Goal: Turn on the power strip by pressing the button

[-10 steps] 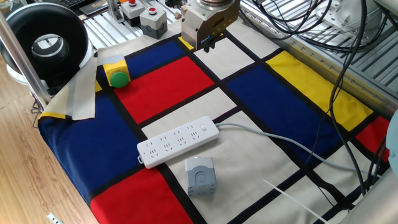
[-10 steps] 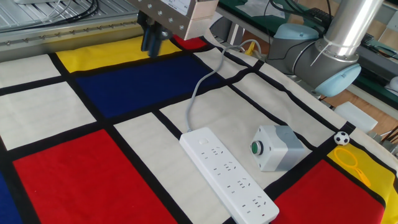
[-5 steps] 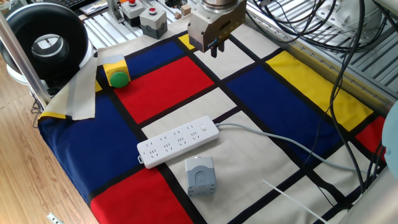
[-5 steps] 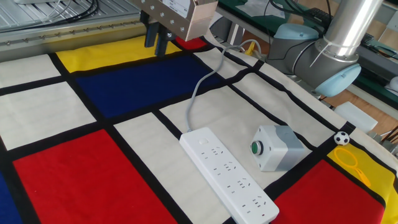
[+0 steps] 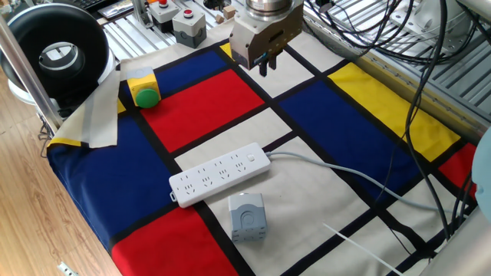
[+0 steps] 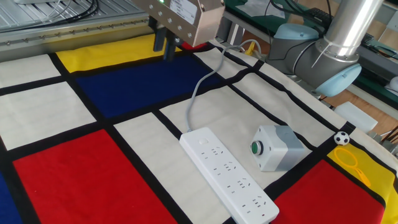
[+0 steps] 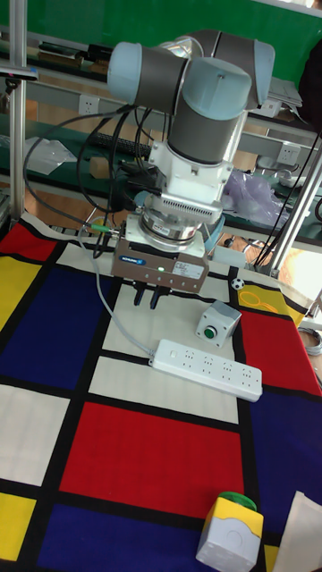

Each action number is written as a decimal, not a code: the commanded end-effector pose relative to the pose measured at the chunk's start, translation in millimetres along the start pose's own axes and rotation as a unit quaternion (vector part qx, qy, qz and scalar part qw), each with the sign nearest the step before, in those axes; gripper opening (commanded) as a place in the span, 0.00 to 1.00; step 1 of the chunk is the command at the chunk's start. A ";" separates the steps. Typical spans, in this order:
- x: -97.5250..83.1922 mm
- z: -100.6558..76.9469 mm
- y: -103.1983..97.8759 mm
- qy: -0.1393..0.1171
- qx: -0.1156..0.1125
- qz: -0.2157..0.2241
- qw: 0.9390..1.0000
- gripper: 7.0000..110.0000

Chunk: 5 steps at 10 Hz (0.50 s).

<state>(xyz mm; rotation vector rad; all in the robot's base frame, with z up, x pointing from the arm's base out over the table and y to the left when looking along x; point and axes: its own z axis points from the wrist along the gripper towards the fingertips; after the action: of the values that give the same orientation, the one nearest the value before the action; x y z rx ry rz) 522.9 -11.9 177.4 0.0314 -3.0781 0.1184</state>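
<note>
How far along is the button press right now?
Nothing looks done yet: the gripper hangs above the cloth, well away from the power strip. In hand is only the approach. Left: get over the button at the strip's cable end, descend and press it.

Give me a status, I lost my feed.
Gripper aloft, well short of the power strip. Button unpressed, at the strip's cable end. Small grey box beside the strip, not blocking.
</note>
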 end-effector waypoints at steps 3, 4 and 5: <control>-0.2 5.3 32.6 -0.007 -0.039 0.021 0.999 0.15; -1.5 5.0 36.3 -0.009 -0.047 0.020 0.999 0.15; -1.1 4.9 37.1 -0.009 -0.048 0.020 0.999 0.15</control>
<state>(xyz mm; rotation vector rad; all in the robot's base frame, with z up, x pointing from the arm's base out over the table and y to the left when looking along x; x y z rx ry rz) 521.4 13.5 169.9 -0.0189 -3.0897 0.0299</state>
